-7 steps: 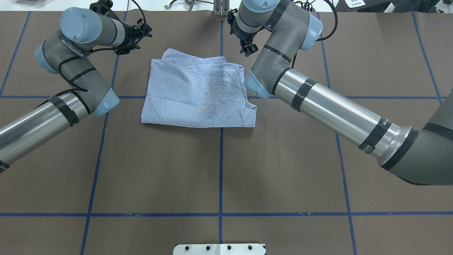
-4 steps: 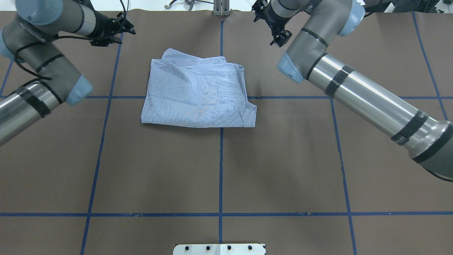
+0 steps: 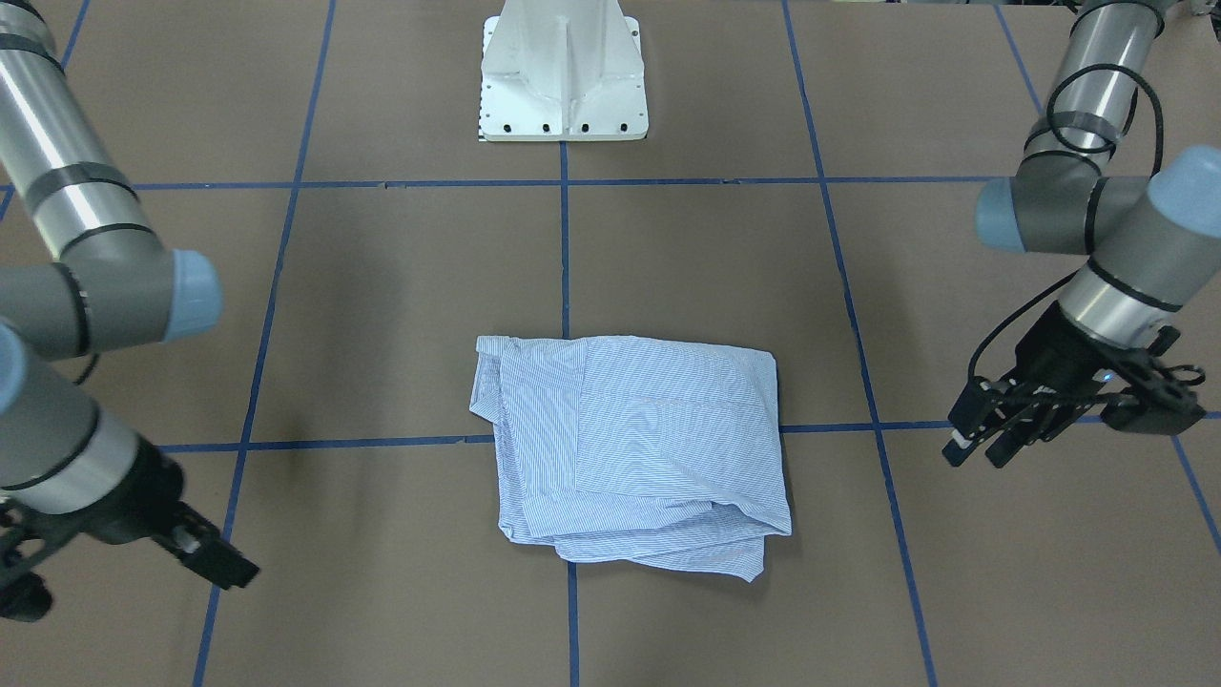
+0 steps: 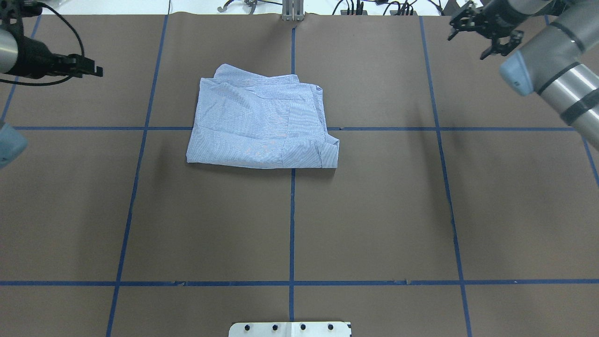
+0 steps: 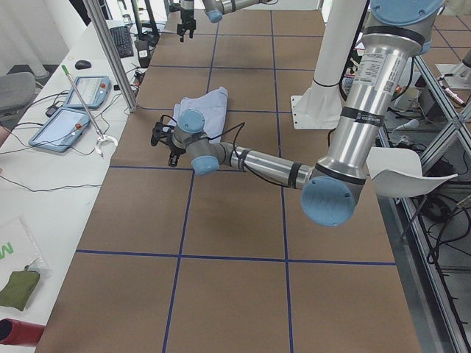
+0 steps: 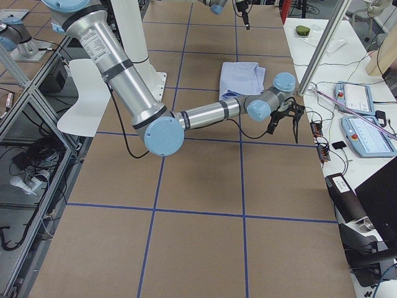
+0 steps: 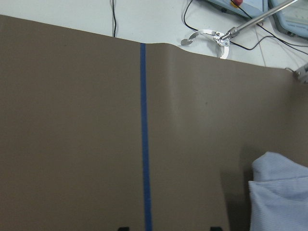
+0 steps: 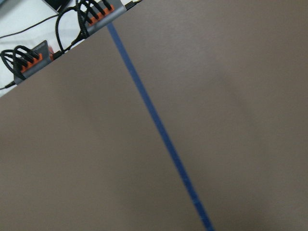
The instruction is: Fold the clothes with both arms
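Both jaws are standing parted, gripping nothing. In the overhead view the left gripper [image 4: 96, 71] is hovering at the shirt's [image 4: 262, 121] 10 o'clock and the right gripper [image 6: 284, 134] at its 2 o'clock, both well apart from it. The shirt is lying folded on the table [image 4: 374, 210], toward 12 o'clock of centre.

Arms: left arm [image 3: 1092, 76] and right arm [image 3: 59, 162] were finished silver-grey.
Joint caps [image 3: 196, 291]: were coloured light blue.
Cables [image 3: 1149, 105]: black ones were strapped on.
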Controlling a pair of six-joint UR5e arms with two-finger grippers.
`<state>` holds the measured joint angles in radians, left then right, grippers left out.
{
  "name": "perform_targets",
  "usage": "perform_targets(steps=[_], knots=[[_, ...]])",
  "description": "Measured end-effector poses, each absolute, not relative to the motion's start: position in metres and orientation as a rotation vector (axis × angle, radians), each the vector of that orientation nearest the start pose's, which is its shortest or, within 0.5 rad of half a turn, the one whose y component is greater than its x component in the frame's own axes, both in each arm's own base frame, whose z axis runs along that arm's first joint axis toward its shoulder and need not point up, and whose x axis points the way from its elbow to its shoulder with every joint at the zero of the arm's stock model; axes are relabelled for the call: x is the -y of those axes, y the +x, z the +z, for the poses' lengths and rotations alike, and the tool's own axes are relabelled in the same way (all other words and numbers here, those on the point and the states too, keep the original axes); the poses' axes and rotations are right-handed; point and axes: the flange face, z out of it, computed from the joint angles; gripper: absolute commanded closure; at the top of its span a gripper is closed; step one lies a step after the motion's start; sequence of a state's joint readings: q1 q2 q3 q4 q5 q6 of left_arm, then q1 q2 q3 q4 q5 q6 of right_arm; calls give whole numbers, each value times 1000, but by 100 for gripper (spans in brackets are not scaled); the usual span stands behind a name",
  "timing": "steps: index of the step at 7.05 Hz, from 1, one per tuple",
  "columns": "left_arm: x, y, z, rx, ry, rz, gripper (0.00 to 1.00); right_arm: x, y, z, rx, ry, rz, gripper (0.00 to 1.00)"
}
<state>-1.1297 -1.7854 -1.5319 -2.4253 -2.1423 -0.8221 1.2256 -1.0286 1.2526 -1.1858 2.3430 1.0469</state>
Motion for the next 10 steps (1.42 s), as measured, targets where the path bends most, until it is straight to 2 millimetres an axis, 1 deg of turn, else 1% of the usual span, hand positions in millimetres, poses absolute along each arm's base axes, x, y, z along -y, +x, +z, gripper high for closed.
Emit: perform_targets(steps=[1, 2, 3, 4, 5, 6, 7, 8, 9, 10], knots=[[552, 146, 493, -959, 535, 44, 34, 688, -131, 485, 954, 3, 283, 0], [531, 109, 513, -904, 549, 103, 33, 668, -89, 531, 937, 40, 177, 0], [515, 78, 522, -841, 533, 149, 30, 652, -53, 566, 899, 62, 84, 0], [505, 49, 524, -780, 496, 178, 5, 643, -17, 588, 853, 66, 4, 0], [499, 22, 525, -739, 453, 195, 1, 635, 15, 591, 802, 62, -49, 0], [493, -4, 528, -734, 422, 204, 1, 619, 38, 584, 741, 54, -77, 0], [485, -23, 526, -746, 409, 198, 1, 596, 51, 583, 705, 42, -84, 0], [475, -34, 521, -750, 403, 187, 1, 581, 55, 585, 701, 33, -86, 0], [465, -40, 521, -751, 395, 177, 1, 572, 55, 588, 714, 28, -85, 0], [459, -42, 526, -751, 382, 170, 1, 568, 55, 586, 734, 29, -83, 0]])
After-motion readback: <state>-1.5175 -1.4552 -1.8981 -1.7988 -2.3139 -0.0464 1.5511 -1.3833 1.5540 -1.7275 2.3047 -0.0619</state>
